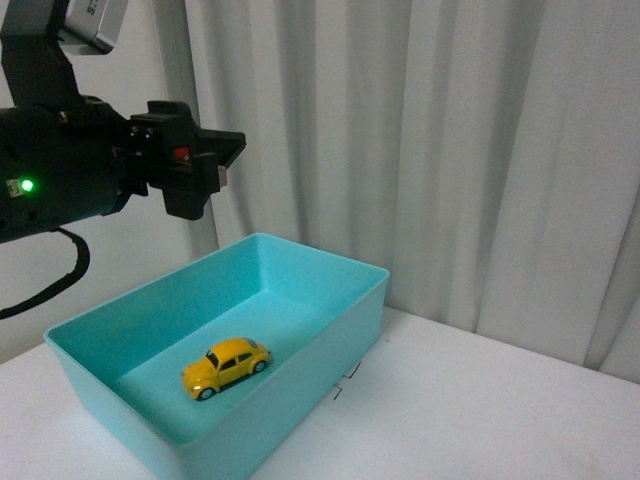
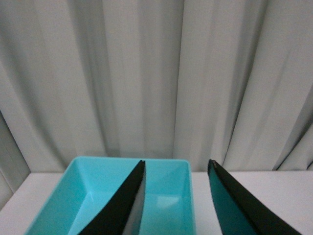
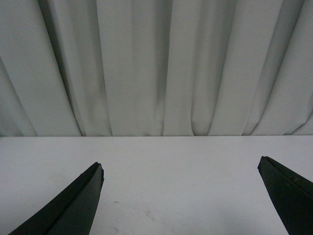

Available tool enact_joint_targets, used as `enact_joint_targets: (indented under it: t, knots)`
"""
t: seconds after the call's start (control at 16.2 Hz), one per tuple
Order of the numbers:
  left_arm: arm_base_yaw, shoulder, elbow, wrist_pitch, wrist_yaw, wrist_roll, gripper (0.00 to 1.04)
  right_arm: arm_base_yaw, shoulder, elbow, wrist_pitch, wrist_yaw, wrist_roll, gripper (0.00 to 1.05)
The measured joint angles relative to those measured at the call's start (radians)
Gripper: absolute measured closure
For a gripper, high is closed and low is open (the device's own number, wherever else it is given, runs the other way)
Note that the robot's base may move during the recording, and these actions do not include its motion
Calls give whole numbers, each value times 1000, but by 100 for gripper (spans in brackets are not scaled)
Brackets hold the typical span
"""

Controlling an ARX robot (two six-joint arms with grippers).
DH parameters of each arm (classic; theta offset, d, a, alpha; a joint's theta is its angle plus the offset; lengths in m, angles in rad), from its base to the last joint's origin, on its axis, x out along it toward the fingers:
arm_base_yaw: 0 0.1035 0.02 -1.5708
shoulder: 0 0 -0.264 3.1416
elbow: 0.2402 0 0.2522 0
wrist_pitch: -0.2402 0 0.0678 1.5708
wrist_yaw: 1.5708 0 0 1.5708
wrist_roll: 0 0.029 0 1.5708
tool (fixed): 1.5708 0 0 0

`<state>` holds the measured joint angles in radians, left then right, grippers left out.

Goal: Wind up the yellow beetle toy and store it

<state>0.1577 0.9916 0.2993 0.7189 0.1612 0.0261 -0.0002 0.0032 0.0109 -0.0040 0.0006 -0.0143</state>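
Yellow beetle toy (image 1: 226,367) stands on its wheels on the floor of the turquoise bin (image 1: 320,365) in the front view, toward the bin's near left part and clear of all four walls. The bin rests on a white table (image 1: 480,410), and a pale pleated curtain (image 1: 450,150) hangs behind it. The left gripper (image 1: 228,160) hangs high at the upper left, well above the bin and well apart from the toy. A green light (image 1: 27,185) glows on its arm. From this angle I cannot tell how its jaws stand. Two small dark marks (image 1: 346,380) lie on the table just beside the bin's right wall.

From the left wrist, the two dark fingers (image 2: 122,205) are spread with a clear gap and pinch nothing. Past them lie the far end of the bin, the table to either side and the curtain.

From the right wrist, the right gripper (image 3: 180,161) has its jaws spread wide and empty. It hangs over plain white table, with the curtain folds filling the space beyond
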Motion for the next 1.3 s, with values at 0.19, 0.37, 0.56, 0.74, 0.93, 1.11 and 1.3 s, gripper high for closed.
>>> enact_joint_targets:
  t: [0.19, 0.37, 0.56, 0.74, 0.93, 1.11, 1.3]
  knots:
    - [-42, -89, -111, -30, -46, -19, 96, 0, 0, 0, 1, -1, 0, 6]
    - [-79, -205, -169, -67, -78, -22, 103, 0, 0, 0, 0, -1, 0, 6]
    - [-161, -315, -220, -132, -159, -23, 103, 0, 0, 0, 0, 0, 0, 6]
    - [-157, -445, -262, -208, -161, -23, 103, 0, 0, 0, 0, 0, 0, 6]
    - [-157, -518, -290, -256, -162, -23, 103, 0, 0, 0, 0, 0, 0, 6]
    - [-157, -610, -290, -339, -161, -23, 103, 0, 0, 0, 0, 0, 0, 6]
    - [-157, -678, -290, -404, -162, -23, 103, 0, 0, 0, 0, 0, 0, 6]
